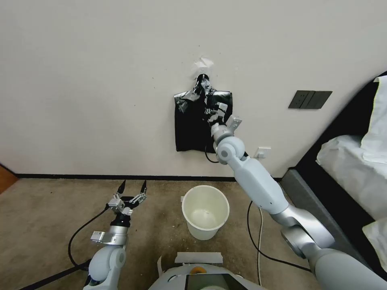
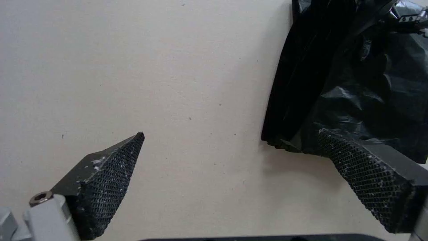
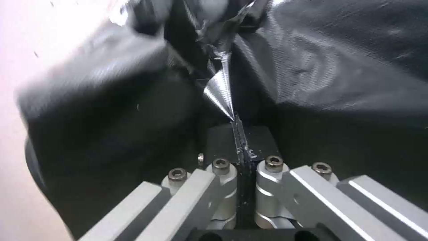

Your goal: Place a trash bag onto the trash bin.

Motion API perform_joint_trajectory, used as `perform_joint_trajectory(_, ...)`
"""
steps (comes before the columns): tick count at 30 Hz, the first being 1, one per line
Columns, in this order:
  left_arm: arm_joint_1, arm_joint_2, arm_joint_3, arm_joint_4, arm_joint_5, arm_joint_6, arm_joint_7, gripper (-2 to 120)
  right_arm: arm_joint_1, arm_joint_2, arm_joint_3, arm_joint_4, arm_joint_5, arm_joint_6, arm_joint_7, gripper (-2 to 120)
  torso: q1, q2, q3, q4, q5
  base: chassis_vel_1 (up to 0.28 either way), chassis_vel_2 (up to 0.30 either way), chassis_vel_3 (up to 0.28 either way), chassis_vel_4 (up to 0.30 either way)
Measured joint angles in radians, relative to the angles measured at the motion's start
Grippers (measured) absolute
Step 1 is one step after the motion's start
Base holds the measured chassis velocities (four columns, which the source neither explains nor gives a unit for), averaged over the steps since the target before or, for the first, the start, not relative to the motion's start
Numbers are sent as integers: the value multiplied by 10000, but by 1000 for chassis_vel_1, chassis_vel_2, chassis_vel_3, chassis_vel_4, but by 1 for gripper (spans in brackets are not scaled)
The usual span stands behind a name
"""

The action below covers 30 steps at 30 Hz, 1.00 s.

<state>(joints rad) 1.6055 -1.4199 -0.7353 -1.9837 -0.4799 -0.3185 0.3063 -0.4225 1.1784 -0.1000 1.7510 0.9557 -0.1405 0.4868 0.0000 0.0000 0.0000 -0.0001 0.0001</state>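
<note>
- The right arm reaches up and across the centre of the head view, its right gripper [image 1: 212,109] pressed against the black plastic hanging on the wall [image 1: 80,80].
- Close in on the right wrist view, the right gripper [image 3: 238,134] has its two dark pads clamped flat together, with a thin, glossy pleat of the trash bag [image 3: 221,88] pinched in the seam between them.
- That pleat fans upward from the pads, shiny grey along its ridge, with crinkled black film bulging on both sides of it.
- In the head view the bundle of black bags [image 1: 189,129] hangs flat against the wall just above centre frame, gathered at its top under a hook [image 1: 203,76] with a scrap of white tape above.
- The trash bin [image 1: 205,215] stands upright on the carpet [image 1: 40,217] in the lower centre of the head view, below the hanging bundle and well apart from it; its cream inside is bare.
- The left gripper [image 1: 132,190] hovers low at the lower left of the head view, to the left of the bin and not touching it, with its fingers spread wide and nothing between them.
- From the left wrist view, the left gripper [image 2: 232,157] shows two textured black fingertips [image 2: 111,174] far apart, with pale wall in the gap and black plastic [image 2: 356,83] at the upper right of the frame.
- A dark wall switch plate [image 1: 309,99] sits at the right of the head view, and a bed [image 1: 354,161] fills the right edge.
</note>
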Motion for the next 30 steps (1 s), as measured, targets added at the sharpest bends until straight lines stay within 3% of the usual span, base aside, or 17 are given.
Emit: perform_joint_trajectory(30, -1, -15, 84, 17, 134, 4, 0, 100, -1626, -468, 198, 1025, -679, -25, -245, 0, 0, 1, 0, 1, -1, 0, 0, 0, 0)
